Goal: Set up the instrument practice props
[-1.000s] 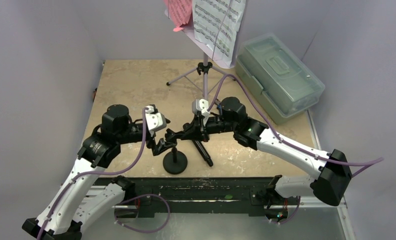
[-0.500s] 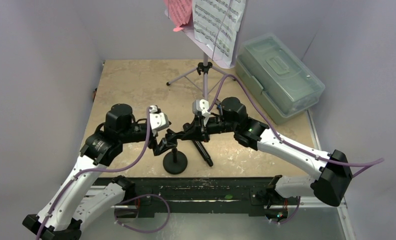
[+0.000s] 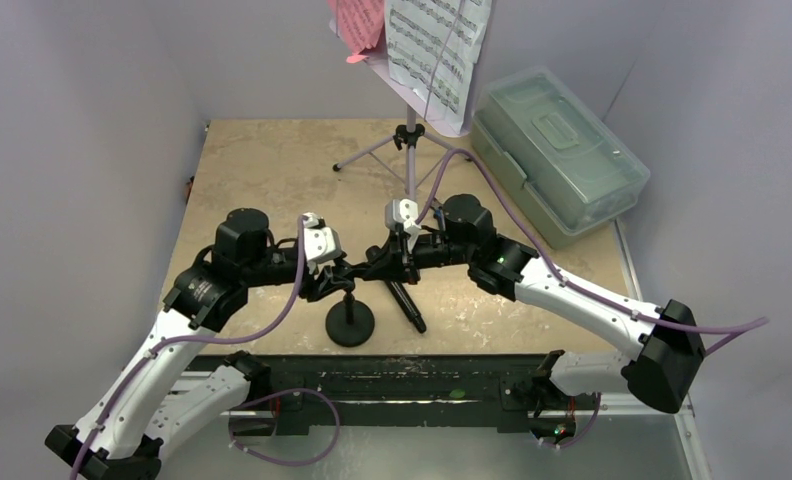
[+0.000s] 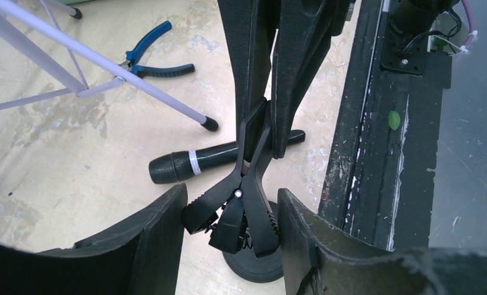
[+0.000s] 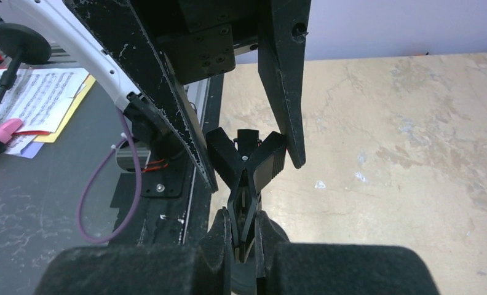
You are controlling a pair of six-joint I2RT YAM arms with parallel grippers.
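Observation:
The short black mic stand (image 3: pixel 350 325) stands near the front edge, its spring clip (image 4: pixel 253 184) on top. My left gripper (image 4: pixel 232 203) has closed in on the clip's two handles, a finger against each. From the other side my right gripper (image 5: pixel 244 230) is shut on the narrow end of the same clip (image 5: pixel 244 166). The black microphone (image 4: pixel 192 165) lies on the table to the right of the stand, also seen in the top view (image 3: pixel 407 305). The lavender music stand (image 3: pixel 409 150) stands at the back with white sheets (image 3: pixel 437 50) and pink sheets (image 3: pixel 357 20) on its tray.
A clear lidded box (image 3: pixel 557 150) sits at the back right. Blue-handled pliers (image 4: pixel 155 58) lie beyond the music stand's leg (image 4: pixel 106 64). The black rail (image 4: pixel 376 123) runs along the table's near edge, close to the mic stand base (image 4: pixel 253 270).
My left gripper's fingers have narrowed onto the clip's handles. The right arm has not moved.

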